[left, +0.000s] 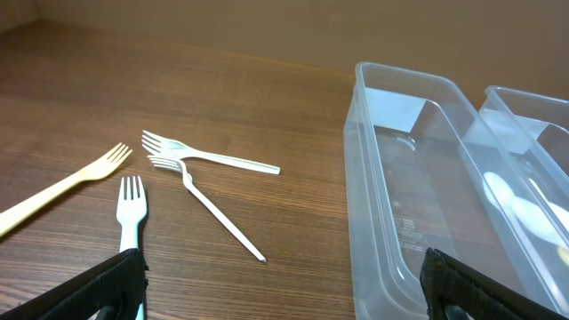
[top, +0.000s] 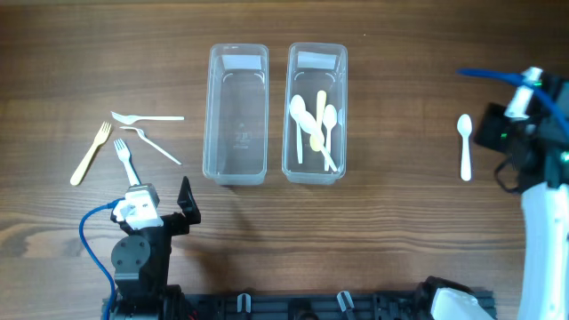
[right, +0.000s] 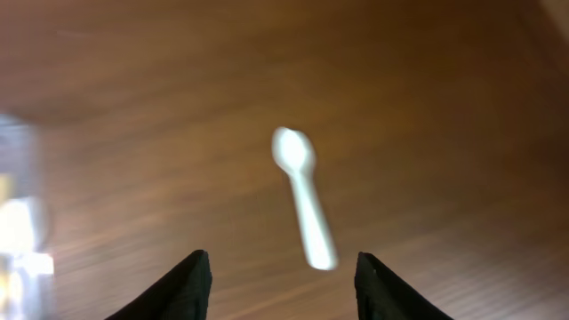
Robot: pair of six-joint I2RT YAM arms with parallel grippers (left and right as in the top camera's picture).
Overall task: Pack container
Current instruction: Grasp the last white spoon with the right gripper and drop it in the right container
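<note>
Two clear containers stand side by side. The left one (top: 237, 114) is empty and also shows in the left wrist view (left: 418, 196). The right one (top: 316, 113) holds several spoons. Several forks lie left of them: a tan fork (top: 91, 154) (left: 62, 184) and white forks (top: 147, 117) (top: 127, 163) (left: 209, 157) (left: 131, 212). A white spoon (top: 464, 145) (right: 302, 196) lies alone on the table at the right. My left gripper (top: 164, 203) (left: 284, 293) is open and empty near the front left. My right gripper (top: 502, 133) (right: 283, 284) is open and empty, still well above the spoon.
The wooden table (top: 391, 222) carries everything. A blue cable (top: 89, 231) runs by the left arm and another (top: 489, 76) by the right arm. The right wrist view is blurred.
</note>
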